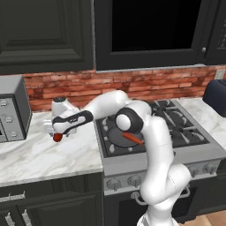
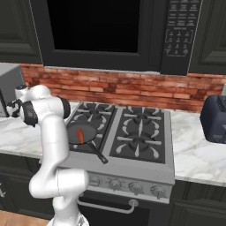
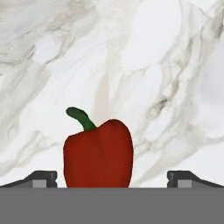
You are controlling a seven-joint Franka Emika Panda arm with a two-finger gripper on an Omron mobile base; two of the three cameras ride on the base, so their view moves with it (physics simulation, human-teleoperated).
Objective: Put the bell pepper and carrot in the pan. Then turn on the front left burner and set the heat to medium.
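Gripper (image 3: 112, 179) is hovering with jaws spread wide astride the bell pepper (image 3: 98, 153) lying on the marble counter (image 3: 175, 65); it is needing to sink lower, centred, before closing.

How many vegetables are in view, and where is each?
2. The carrot lies in the pan on the front left burner. The bell pepper sits on the marble counter left of the stove, between the open pincer's fingertips.
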